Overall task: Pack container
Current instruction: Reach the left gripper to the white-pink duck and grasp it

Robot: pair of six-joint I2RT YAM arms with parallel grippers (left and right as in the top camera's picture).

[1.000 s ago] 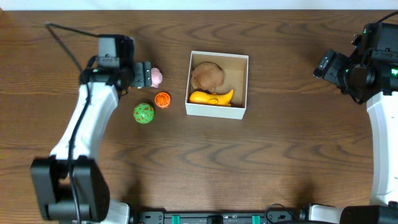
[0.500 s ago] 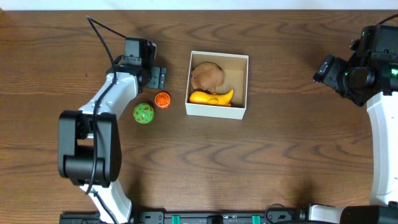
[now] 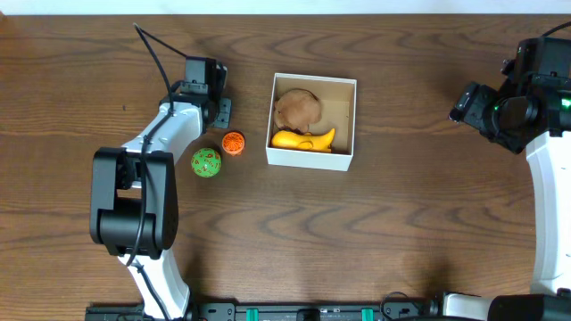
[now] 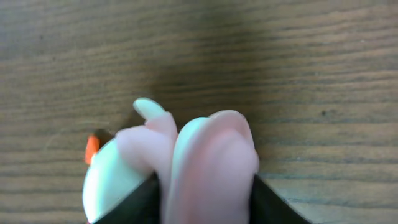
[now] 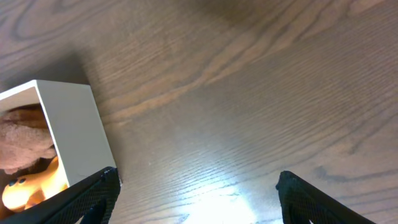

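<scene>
The step in hand is carrying one more toy to the container (image 3: 346, 82). The left hand (image 3: 222, 111) sits just left of the container, near its far left corner. The left wrist view shows its fingers pinching a soft pink-and-white toy (image 4: 186, 158) low over the bench (image 3: 401, 223). From overhead the hand hides this toy, and what sort of toy it is cannot be told.

The next move, as I judge it, is a short carry rightward over the container's left wall, then a release above the bare tan floor in its far right part. That avoids dropping the toy onto what is already inside. A brown plush (image 3: 297, 109) fills the far left of the container. A yellow toy (image 3: 303, 140) lies along its near wall.

A green ball (image 3: 206, 162) and an orange ball (image 3: 234, 142) lie on the bench left of the container, not yet packed.

The right hand (image 5: 198, 190) is well to the right of the container with its fingers spread wide and nothing between them.

The container rests flat on the bench, mouth straight up, its walls nearly square with the bench edges. It is close to square, so it has no marked long axis, though it looks slightly deeper near-to-far than wide.
</scene>
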